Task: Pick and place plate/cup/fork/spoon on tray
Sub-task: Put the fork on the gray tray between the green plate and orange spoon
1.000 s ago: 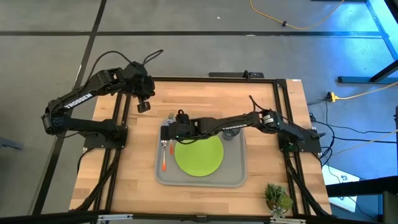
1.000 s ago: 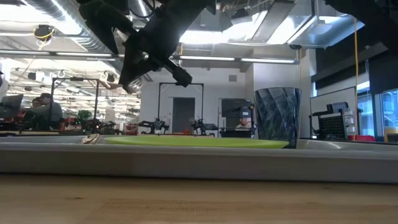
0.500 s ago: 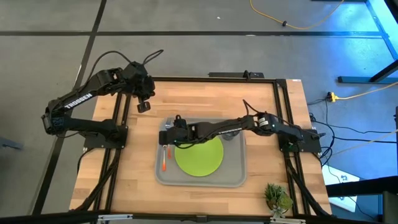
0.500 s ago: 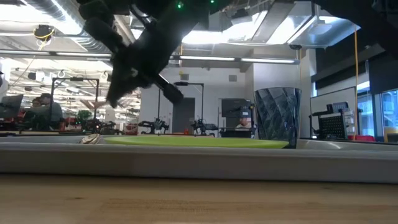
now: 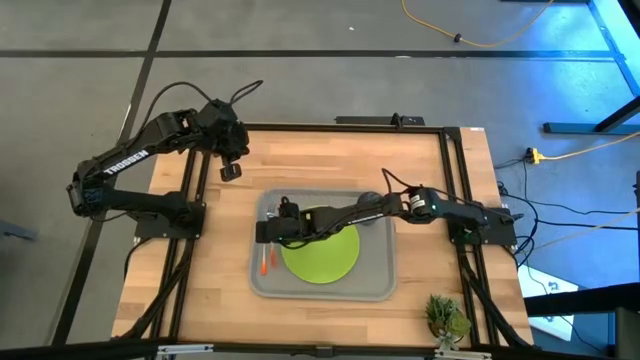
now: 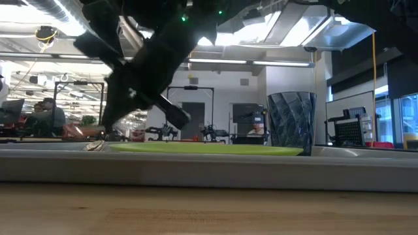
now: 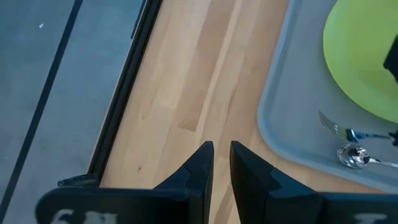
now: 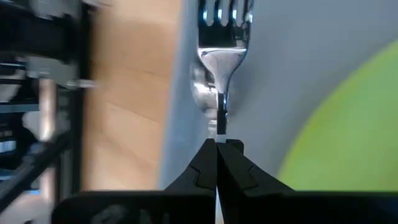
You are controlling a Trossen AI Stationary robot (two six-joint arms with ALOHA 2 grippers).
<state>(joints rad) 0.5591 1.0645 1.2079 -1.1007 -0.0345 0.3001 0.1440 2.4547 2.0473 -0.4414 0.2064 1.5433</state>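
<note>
- A wooden tabletop [image 5: 320, 160] holds a grey tray [image 5: 375, 285] carrying a green plate [image 5: 325, 255] and a cup [image 6: 291, 123]; a workshop lies behind.
- The right gripper [image 5: 264, 232] reaches low over the tray's left side, jaws clenched on the fork [image 8: 222, 37], beside the spoon [image 7: 354, 156].
- The left gripper [image 5: 231, 170] waits above the tabletop's far left, jaws nearly closed, empty.

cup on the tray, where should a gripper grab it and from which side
Judging by its pose, take the cup by its upper wall, coming straight down from above. It stands upright with its mouth open at the far right of the tray, close beside the plate, so a side approach looks cramped. The right gripper is shut on the fork.
</note>
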